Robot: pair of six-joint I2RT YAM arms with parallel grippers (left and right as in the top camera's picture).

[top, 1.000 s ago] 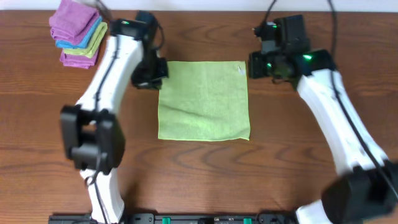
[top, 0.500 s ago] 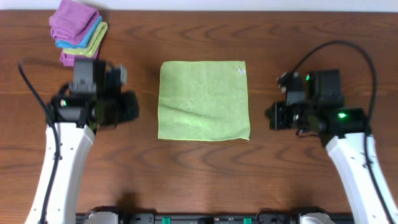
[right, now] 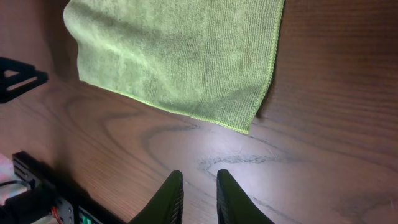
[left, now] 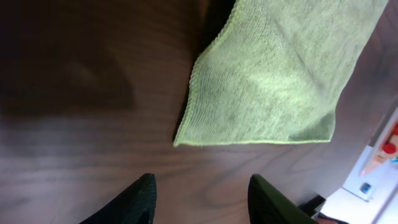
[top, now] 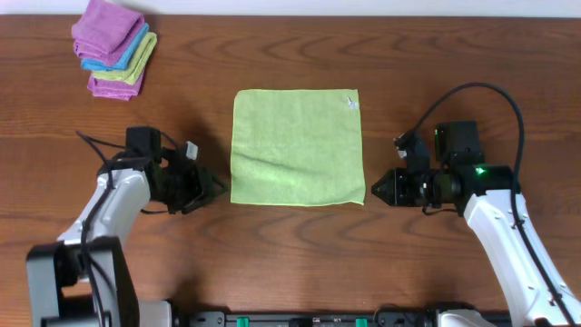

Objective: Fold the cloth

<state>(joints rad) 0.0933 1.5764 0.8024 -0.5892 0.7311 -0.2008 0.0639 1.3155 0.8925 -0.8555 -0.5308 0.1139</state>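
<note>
Overhead, cloth [top: 298,147] flat and unfolded at the middle of the table [top: 290,263], left gripper [top: 216,189] just off its near left corner, right gripper [top: 374,188] just off its near right corner, left wrist, jaws parted and empty, cloth corner ahead, right wrist, jaws narrowly parted, empty, cloth corner ahead

The setting was a robotics laboratory test bench. Two white arms, the left arm [top: 113,200] and the right arm [top: 499,218], stood at the near edge of a wood-grain table [top: 290,263] beside an equipment rail [top: 300,320]. There were exposed cables [top: 472,85] and a lit green status lamp [top: 478,170]. A stack of folded sample cloths [top: 113,50] lay at the far-left corner.
</note>
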